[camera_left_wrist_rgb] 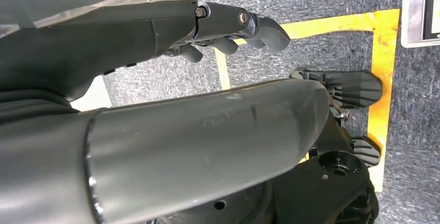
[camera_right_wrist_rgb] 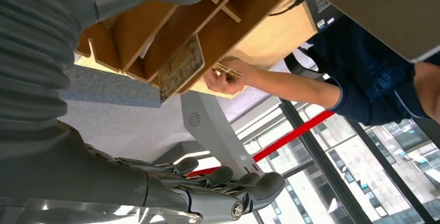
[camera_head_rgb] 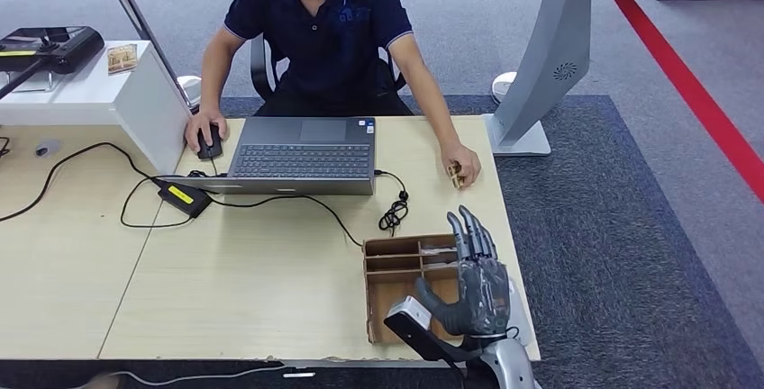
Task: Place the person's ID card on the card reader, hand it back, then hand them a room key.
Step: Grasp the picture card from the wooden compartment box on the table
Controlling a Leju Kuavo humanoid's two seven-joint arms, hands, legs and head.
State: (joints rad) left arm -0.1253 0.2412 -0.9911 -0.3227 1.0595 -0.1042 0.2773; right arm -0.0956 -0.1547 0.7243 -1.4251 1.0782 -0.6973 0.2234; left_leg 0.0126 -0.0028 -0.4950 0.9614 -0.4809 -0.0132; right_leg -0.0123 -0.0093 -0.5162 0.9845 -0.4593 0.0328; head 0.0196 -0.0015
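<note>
Head view: right hand [camera_head_rgb: 473, 285] spread, empty, palm down above the cardboard tray [camera_head_rgb: 393, 274] at the table's [camera_head_rgb: 225, 290] near right corner. Person's hand [camera_head_rgb: 461, 167] holds the card [camera_head_rgb: 455, 173] near the right edge, just beyond the tray; bare tabletop between them. Laptop [camera_head_rgb: 302, 157] and cable [camera_head_rgb: 393, 213] sit left of that gap.

Left wrist view: left hand [camera_left_wrist_rgb: 228, 29] hangs over carpet, fingers open, empty.

Right wrist view: fingers [camera_right_wrist_rgb: 228, 182] apart, holding nothing; card [camera_right_wrist_rgb: 227, 71] pinched in the person's hand at the tray's far edge.
</note>
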